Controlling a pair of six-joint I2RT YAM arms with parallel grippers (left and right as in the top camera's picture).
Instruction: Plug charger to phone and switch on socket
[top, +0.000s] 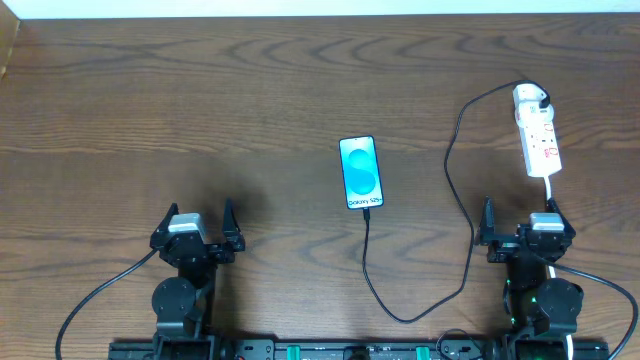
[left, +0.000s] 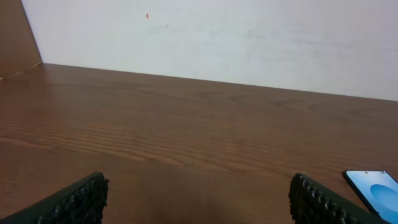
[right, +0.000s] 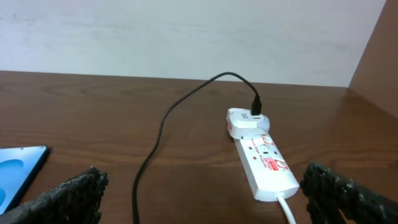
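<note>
The counter (top: 200, 110) is dark wood with strong grain, smooth, with a low sheen. The phone (top: 361, 173) has a glossy screen. The socket (top: 538, 140) is smooth white plastic, slightly glossy. The charger (top: 448, 165) has a matt black cable and a white plastic adapter. Both the left claw (left: 198, 186) and the right claw (right: 204, 177) have black, matt, finely ribbed pads. The wall (left: 249, 37) is matt white.
</note>
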